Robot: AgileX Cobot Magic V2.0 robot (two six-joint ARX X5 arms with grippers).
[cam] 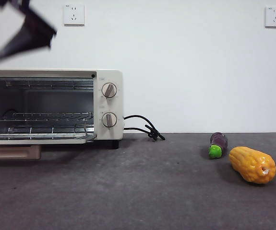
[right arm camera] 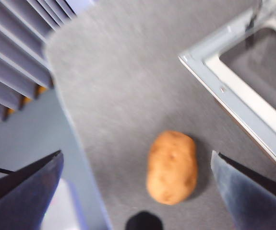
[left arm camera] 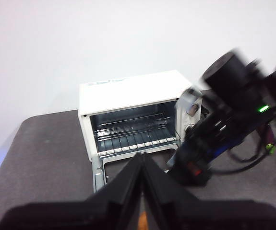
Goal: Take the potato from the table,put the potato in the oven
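Observation:
The orange-brown potato (right arm camera: 172,166) lies on the dark grey table (right arm camera: 128,81), close to the edge of the oven's lowered door (right arm camera: 234,98). My right gripper (right arm camera: 137,155) hangs open above it, one jaw on each side, touching nothing. The potato does not show in the front view. There the cream-white oven (cam: 110,79) stands at the left with its door down and its wire racks bare, and a blurred black gripper tip (cam: 28,32) hangs above it. My left gripper (left arm camera: 142,157) is shut and empty, held back from the oven (left arm camera: 128,91).
A purple eggplant (cam: 218,143) and a yellow-orange lumpy gourd (cam: 252,164) lie at the right of the table (cam: 138,191). The oven's black cord (cam: 145,127) trails beside it. The oven's brown handle sits under the door. The table's edge runs near the potato.

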